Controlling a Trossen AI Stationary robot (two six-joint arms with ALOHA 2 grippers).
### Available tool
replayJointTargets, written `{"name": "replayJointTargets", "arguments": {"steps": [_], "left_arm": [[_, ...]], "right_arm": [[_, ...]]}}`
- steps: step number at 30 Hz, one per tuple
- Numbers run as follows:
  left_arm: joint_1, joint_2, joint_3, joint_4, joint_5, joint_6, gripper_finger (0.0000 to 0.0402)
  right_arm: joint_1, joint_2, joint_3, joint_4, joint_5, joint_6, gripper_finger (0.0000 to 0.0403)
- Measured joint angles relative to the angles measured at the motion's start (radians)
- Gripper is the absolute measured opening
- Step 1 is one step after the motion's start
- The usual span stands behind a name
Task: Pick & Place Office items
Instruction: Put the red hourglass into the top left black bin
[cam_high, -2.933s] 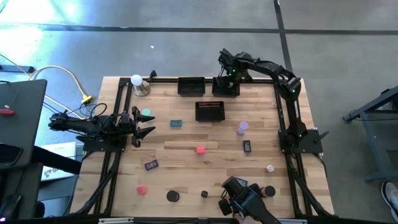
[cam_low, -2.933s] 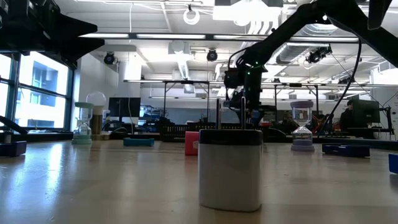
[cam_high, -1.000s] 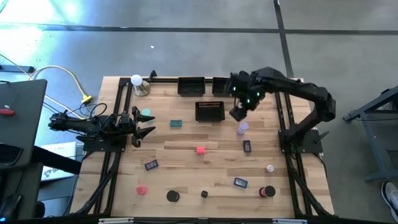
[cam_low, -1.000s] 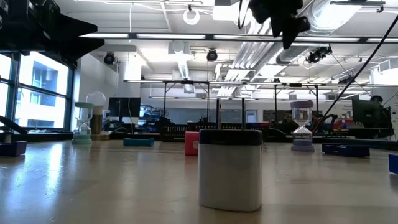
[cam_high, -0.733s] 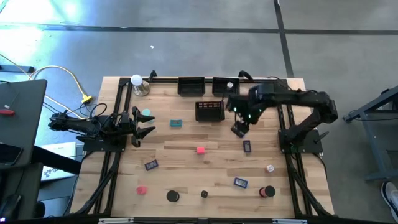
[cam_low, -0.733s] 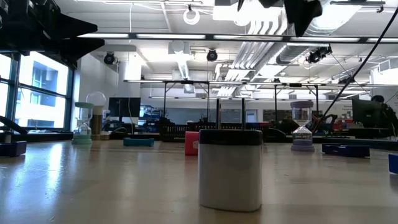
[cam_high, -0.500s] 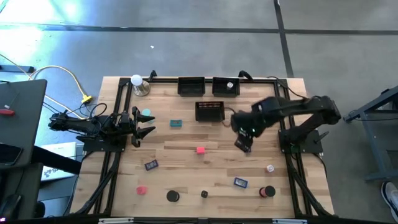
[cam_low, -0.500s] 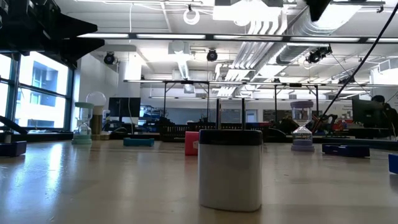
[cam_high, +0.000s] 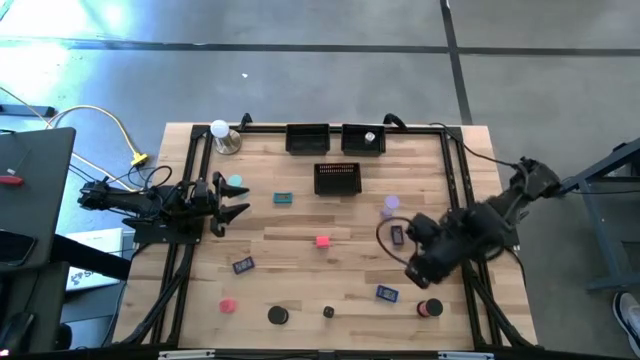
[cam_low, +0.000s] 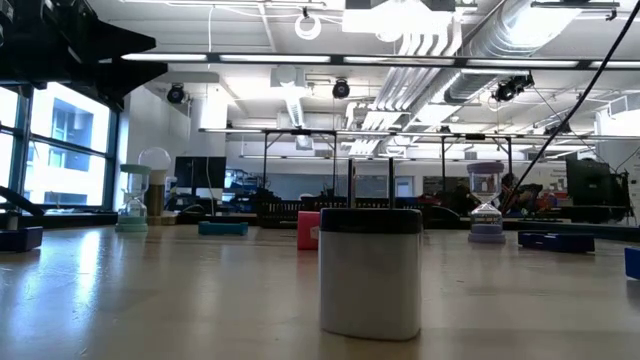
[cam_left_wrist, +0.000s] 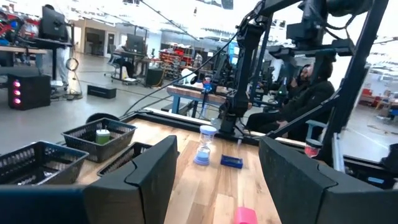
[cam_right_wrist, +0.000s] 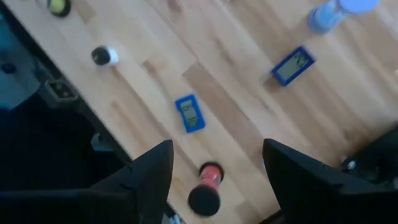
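While the left claw (cam_high: 232, 200) sits parked at its own edge of the bench (cam_high: 300, 250), fingers (cam_left_wrist: 152, 174) spread apart with nothing between them, the right claw (cam_high: 420, 270) hangs high over the bench near its own side, and its 2 fingers (cam_right_wrist: 149, 177) are parted and empty too

Straight below the right claw lies a blue rectangular block (cam_right_wrist: 189, 113), flat on the wood, and just beside it toward the bench's near edge sits the red and black roll (cam_right_wrist: 207, 186), standing on its end. A second blue block (cam_right_wrist: 289, 66) lies farther out beyond the claw, and past that stands the lavender piece (cam_right_wrist: 333, 14), upright. Off toward the frame rail there is a small white-and-black roll (cam_right_wrist: 104, 56)

Ahead of the left claw the teal piece (cam_high: 235, 183) sits just beside its fingertips, with a teal flat block (cam_high: 284, 198) a little farther out. In the middle of the bench, between the 2 claws, the pink-red cube (cam_high: 322, 241) rests alone. Nearer the front edge, well apart from either claw, lie a dark blue block (cam_high: 243, 265), a red cube (cam_high: 228, 305), a black disc (cam_high: 277, 315) and a tiny dark piece (cam_high: 328, 312)

At the far edge stand 3 black mesh trays (cam_high: 337, 179), one of them holding a small pale item (cam_high: 369, 137)
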Motion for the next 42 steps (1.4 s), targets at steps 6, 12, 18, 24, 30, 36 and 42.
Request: {"name": "replayJointTargets", "arguments": {"steps": [6, 12, 18, 24, 30, 36, 42], "left_arm": [[-0.021, 0.000, 0.000, -0.003, 0.028, -0.041, 0.0221], [-0.038, 0.000, 0.000, -0.003, 0.030, -0.034, 0.0221], [-0.038, 0.000, 0.000, -0.003, 0.030, -0.041, 0.0221], [-0.038, 0.000, 0.000, -0.004, 0.030, -0.042, 0.0221], [-0.037, 0.000, 0.000, -0.004, 0.030, -0.038, 0.0221], [-0.037, 0.000, 0.000, -0.016, 0.029, -0.043, 0.0221], [-0.037, 0.000, 0.000, -0.032, 0.029, -0.030, 0.0221]], "right_arm": [[0.116, 0.004, -0.008, 0.001, 0.079, 0.173, 0.0236], [0.204, 0.004, -0.099, 0.000, 0.003, 0.378, 0.0236], [0.254, 0.005, -0.202, 0.050, -0.067, 0.518, 0.0236], [0.273, 0.005, -0.241, 0.100, -0.059, 0.530, 0.0236], [0.273, 0.005, -0.265, 0.108, -0.050, 0.538, 0.0236], [0.273, 0.005, -0.275, 0.113, -0.075, 0.558, 0.0236], [0.273, 0.005, -0.275, 0.113, -0.093, 0.584, 0.0240]]}}
